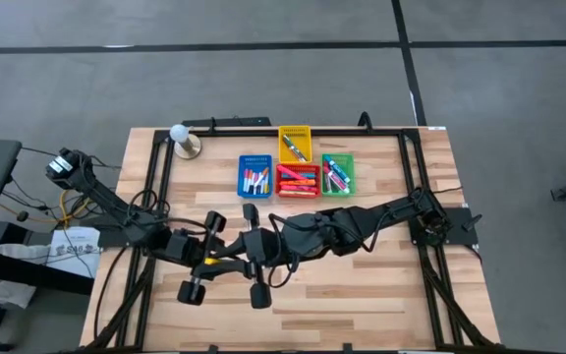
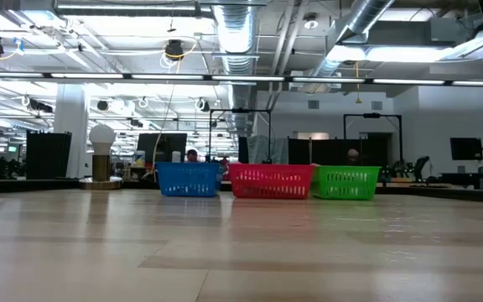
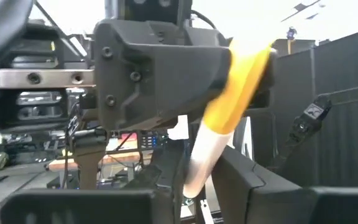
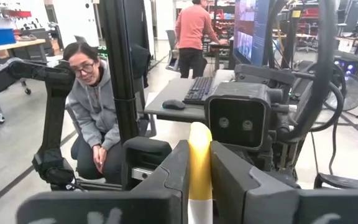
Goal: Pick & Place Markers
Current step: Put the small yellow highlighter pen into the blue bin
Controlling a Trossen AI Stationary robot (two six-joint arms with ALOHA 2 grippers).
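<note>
One marker (image 3: 225,118), with a yellow cap and a white barrel, hangs in the air between my two grippers over the near middle of the table. My right gripper (image 4: 199,180) is shut on its yellow end, and my left gripper (image 3: 194,199) is closing on its white barrel. In the high view the two grippers meet, left (image 1: 232,258) against right (image 1: 255,246). More markers lie in the blue bin (image 1: 254,176), yellow bin (image 1: 295,143), red bin (image 1: 298,180) and green bin (image 1: 338,174) at the far middle. Neither gripper shows in the low view. My left gripper has the marker's white barrel (image 3: 194,171) between its two fingers, near the barrel's free end. The barrel slants up out of the fingers toward the other gripper, clear of the table. My right gripper pinches the marker's yellow end (image 4: 199,155) between its two fingers (image 4: 166,180). The yellow tip sticks out past the fingers and the white barrel (image 4: 197,214) runs on below. The marker is lifted clear of the table.
A white ball on a round stand (image 1: 183,141) is at the far left. In the low view the blue (image 2: 188,179), red (image 2: 272,180) and green (image 2: 347,182) bins stand in a row. A person (image 4: 89,112) crouches beyond the table's left side.
</note>
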